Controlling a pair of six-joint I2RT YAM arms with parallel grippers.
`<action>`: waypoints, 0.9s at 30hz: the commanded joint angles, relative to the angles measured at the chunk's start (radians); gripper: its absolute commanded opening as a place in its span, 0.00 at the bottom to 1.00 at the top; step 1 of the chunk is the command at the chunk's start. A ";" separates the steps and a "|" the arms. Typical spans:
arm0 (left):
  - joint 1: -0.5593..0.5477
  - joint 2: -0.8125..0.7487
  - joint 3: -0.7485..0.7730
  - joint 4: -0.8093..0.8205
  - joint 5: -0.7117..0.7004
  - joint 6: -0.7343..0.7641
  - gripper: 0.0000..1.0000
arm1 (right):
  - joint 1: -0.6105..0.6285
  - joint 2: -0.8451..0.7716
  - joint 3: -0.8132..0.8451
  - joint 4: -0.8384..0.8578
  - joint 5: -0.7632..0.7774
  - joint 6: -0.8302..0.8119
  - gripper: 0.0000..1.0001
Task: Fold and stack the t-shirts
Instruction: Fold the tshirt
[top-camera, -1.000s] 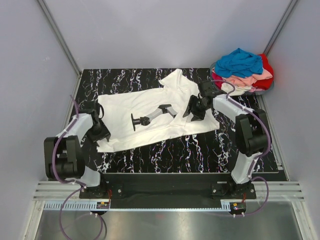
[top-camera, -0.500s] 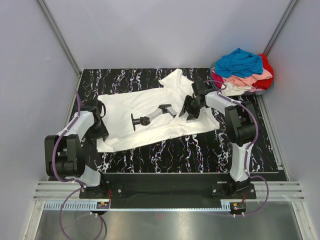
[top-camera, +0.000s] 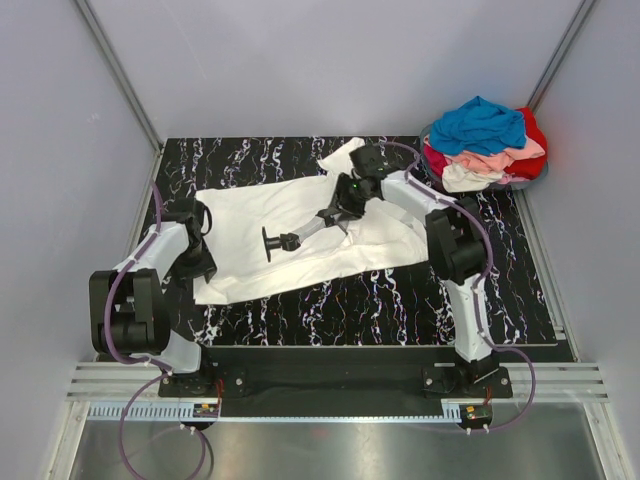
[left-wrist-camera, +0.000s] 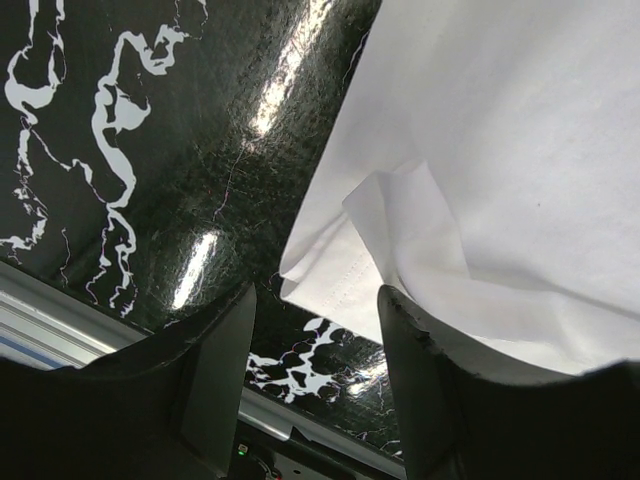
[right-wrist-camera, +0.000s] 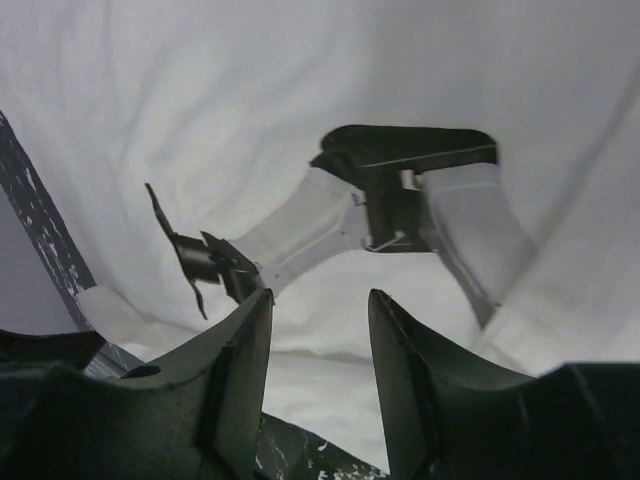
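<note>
A cream-white t-shirt (top-camera: 300, 235) with a printed robot arm lies spread out on the black marble table (top-camera: 400, 300). My left gripper (top-camera: 198, 262) is open and low at the shirt's left edge. The hem corner (left-wrist-camera: 340, 270) lies just ahead of its fingers (left-wrist-camera: 225, 370), and nothing is held. My right gripper (top-camera: 340, 203) is open over the middle of the shirt (right-wrist-camera: 300, 90), empty (right-wrist-camera: 318, 300). More t-shirts, bright blue (top-camera: 485, 122), pale pink, red and cream, are heaped at the back right.
A black-and-grey robot arm is printed on the shirt's middle, just beyond my right fingertips (right-wrist-camera: 400, 200). The heap sits in a dark dish (top-camera: 535, 175) by the right wall. Grey walls close in three sides. A metal rail (left-wrist-camera: 60, 310) runs along the table's near edge.
My right arm has swung left from the shirt's right part to over its middle, beside the printed robot arm. The left arm has hardly moved. The shirt's right part has shifted a little.
</note>
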 joint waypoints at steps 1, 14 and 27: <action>-0.005 -0.018 0.026 0.005 -0.034 0.009 0.57 | 0.059 0.119 0.280 -0.035 -0.067 0.038 0.50; -0.021 -0.032 0.029 0.001 -0.056 0.006 0.55 | -0.008 -0.116 0.130 -0.072 0.206 -0.022 0.59; -0.032 -0.040 0.031 -0.002 -0.063 0.005 0.54 | -0.061 -0.266 -0.297 -0.075 0.231 -0.009 0.17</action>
